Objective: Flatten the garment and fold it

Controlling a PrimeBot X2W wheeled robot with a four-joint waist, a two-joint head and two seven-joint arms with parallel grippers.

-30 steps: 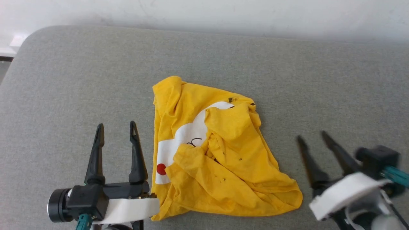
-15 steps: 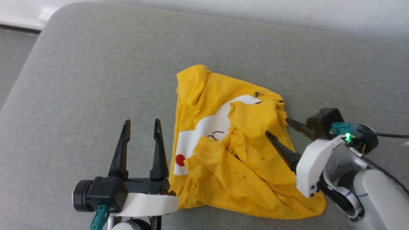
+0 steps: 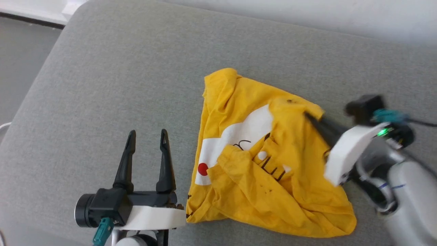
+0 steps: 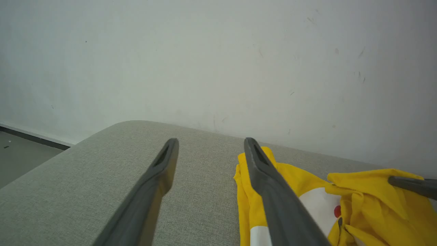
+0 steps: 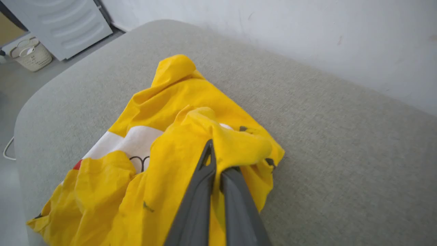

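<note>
The right tool [image 5: 211, 150] pinches a fold of the yellow T-shirt [image 3: 259, 205] on the grey cushion [image 3: 136, 68]. The left tool [image 3: 146, 134] gapes empty beside it. What the basket [image 5: 30, 54] holds is unclear.

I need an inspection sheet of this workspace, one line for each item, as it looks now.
Surface: grey fabric cushion with a rounded corner.
Job's things: yellow garment, crumpled, white print partly showing, not flattened yet.
Clutter: nothing seen.
Grippers: left gripper open, beside the garment, holding nothing; right gripper shut on a garment fold.
Cables: black cable at the right wrist; white cable on the floor.
Surroundings: white wall, grey floor, pale basket.
</note>
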